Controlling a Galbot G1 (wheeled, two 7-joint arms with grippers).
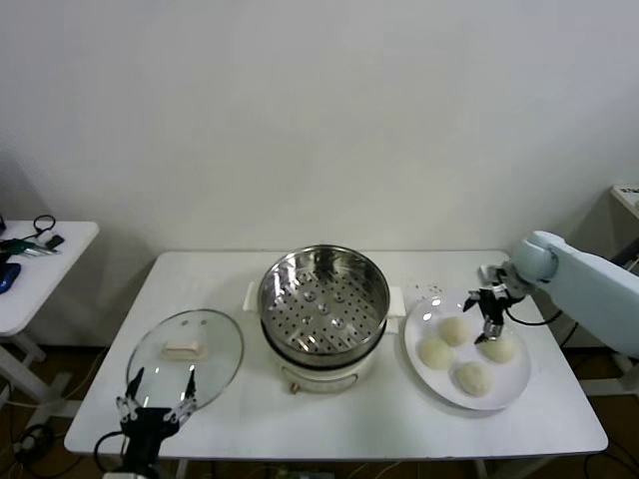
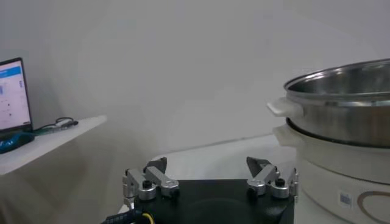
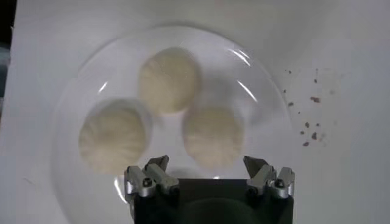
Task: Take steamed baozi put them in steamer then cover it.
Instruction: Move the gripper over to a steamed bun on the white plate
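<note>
Several cream-white steamed baozi (image 1: 454, 330) lie on a white plate (image 1: 517, 385) at the table's right. My right gripper (image 1: 486, 317) hovers open over them, tips pointing down, holding nothing. In the right wrist view three baozi show, and the nearest one (image 3: 213, 135) sits just ahead of the open right gripper (image 3: 207, 167). The shiny steamer (image 1: 322, 299) stands empty at the table's centre on its white pot base. The glass cover (image 1: 186, 349) lies flat at the left. My left gripper (image 1: 158, 392) waits open at the cover's near edge, and the steamer (image 2: 341, 103) rises beside the left gripper (image 2: 207, 167).
A white side table (image 1: 40, 269) with cables stands to the far left, and a lit screen (image 2: 12, 97) sits on it. Small dark crumbs (image 3: 311, 122) dot the table beside the plate (image 3: 256, 79). The table's front edge runs just below the cover.
</note>
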